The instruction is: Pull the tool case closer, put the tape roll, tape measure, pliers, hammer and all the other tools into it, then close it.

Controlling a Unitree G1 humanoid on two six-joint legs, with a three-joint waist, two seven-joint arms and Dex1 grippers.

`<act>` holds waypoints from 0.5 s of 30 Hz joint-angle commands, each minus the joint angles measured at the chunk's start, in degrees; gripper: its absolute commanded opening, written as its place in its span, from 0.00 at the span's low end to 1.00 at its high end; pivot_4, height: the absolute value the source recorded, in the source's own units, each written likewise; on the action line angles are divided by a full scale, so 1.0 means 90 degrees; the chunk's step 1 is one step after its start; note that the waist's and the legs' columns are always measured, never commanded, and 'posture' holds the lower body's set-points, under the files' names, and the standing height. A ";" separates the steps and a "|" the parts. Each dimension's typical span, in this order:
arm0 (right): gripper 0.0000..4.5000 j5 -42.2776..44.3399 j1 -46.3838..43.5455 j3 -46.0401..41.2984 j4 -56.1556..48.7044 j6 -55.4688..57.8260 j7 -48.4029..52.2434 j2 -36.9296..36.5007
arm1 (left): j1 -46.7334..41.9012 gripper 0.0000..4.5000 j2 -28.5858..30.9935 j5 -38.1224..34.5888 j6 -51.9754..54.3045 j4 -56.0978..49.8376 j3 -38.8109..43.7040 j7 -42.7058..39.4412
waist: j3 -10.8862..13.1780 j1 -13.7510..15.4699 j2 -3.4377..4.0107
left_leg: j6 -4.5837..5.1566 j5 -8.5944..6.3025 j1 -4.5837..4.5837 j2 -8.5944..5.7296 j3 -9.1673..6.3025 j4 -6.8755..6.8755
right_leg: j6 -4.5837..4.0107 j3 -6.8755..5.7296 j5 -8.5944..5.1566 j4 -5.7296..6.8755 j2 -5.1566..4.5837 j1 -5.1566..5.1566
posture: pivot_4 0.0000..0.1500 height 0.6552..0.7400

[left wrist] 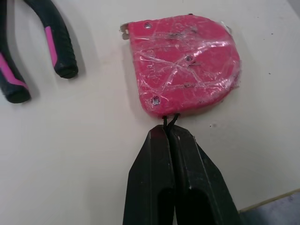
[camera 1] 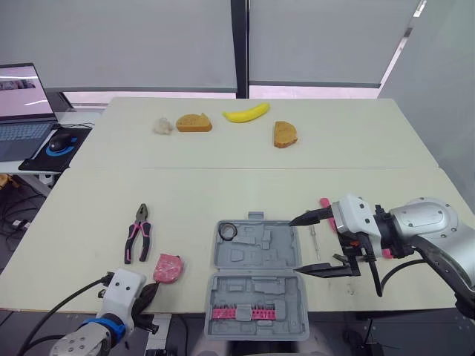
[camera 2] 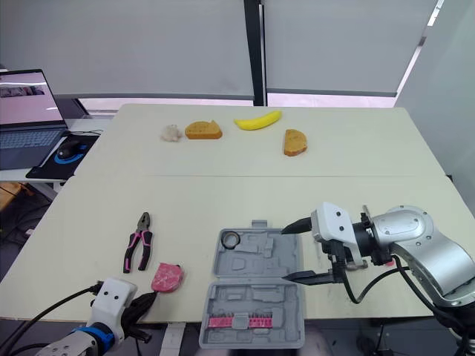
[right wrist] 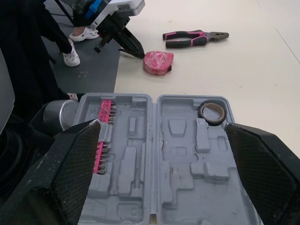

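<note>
The grey tool case (camera 1: pixel 256 297) lies open near the table's front edge, with a row of pink bits in its near half. A tape roll (camera 1: pixel 228 231) sits in the far left corner of the case. My right gripper (camera 1: pixel 303 245) is open at the case's right edge, its fingers spread over the far half. A small screwdriver (camera 1: pixel 315 241) lies by it, and a pink part (camera 1: pixel 324 202) pokes out behind. The pink tape measure (left wrist: pixel 185 65) lies left of the case. My left gripper (left wrist: pixel 168 130) is shut on its thin black strap. The pink-handled pliers (camera 1: pixel 138 233) lie further left.
At the back of the table lie a banana (camera 1: pixel 246 113), two bread slices (camera 1: pixel 194 123) (camera 1: pixel 285 134) and a pale lump (camera 1: pixel 162 125). A laptop (camera 1: pixel 22 104) and a mouse (camera 1: pixel 63 140) sit on a side desk at far left.
</note>
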 commanded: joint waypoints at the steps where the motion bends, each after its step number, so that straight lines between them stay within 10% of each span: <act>1: 1.00 0.0102 -0.0099 -0.0027 -0.0180 -0.0051 0.0053 0.0002 | 0.0082 0.01 -0.0023 -0.0021 -0.0039 -0.0138 -0.0001 -0.0043 | 0.0001 0.0001 -0.0002 | 0.0000 0.0000 0.0000 0.0000 -0.0001 0.0000 | 0.0000 0.0000 0.0000 -0.0001 0.0000 0.0000 | 1.00 1.00; 15: 1.00 0.0072 -0.0155 0.0039 -0.0203 -0.0021 -0.0030 0.0043 | 0.0098 0.01 -0.0054 -0.0009 -0.0047 -0.0179 -0.0188 -0.0170 | 0.0003 0.0001 -0.0002 | 0.0000 0.0000 -0.0001 0.0000 0.0000 0.0000 | 0.0000 0.0000 0.0000 -0.0002 -0.0001 0.0000 | 1.00 1.00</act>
